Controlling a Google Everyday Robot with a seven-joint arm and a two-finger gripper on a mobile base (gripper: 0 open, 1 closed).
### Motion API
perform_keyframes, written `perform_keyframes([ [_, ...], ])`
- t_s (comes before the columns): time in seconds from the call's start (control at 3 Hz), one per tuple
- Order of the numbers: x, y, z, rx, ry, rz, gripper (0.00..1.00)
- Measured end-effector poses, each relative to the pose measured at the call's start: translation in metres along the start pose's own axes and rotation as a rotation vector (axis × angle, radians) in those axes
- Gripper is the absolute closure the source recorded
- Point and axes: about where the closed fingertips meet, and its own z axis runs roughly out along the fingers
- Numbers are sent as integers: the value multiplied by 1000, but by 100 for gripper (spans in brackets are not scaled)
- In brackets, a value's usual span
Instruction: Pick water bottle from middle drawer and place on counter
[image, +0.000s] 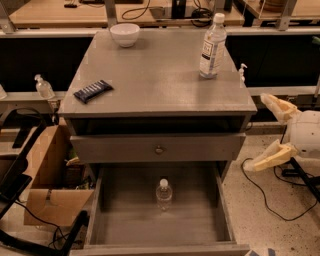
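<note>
The small clear water bottle (163, 194) with a white cap stands upright in the middle of the open middle drawer (105, 225), a deep grey tray pulled out at the bottom of the cabinet. The grey counter (155, 75) tops the cabinet. My gripper (264, 131) is at the right edge of the view, beside the cabinet at the level of the closed drawer front, with its two cream fingers spread wide apart and nothing between them. It is well right of and above the bottle.
On the counter stand a white bowl (124, 34) at the back left, a dark snack bar (93, 91) at the left, and a taller labelled bottle (212, 46) at the back right. A cardboard box (47, 175) sits left of the cabinet. Cables (270, 195) lie on the floor at right.
</note>
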Motion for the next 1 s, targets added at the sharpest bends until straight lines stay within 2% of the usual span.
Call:
perform_keyframes([
  [0.33, 0, 0, 0, -1, 9, -3, 0],
  [0.67, 13, 15, 22, -11, 11, 35, 0],
  [1.0, 44, 51, 65, -16, -37, 104, 0],
])
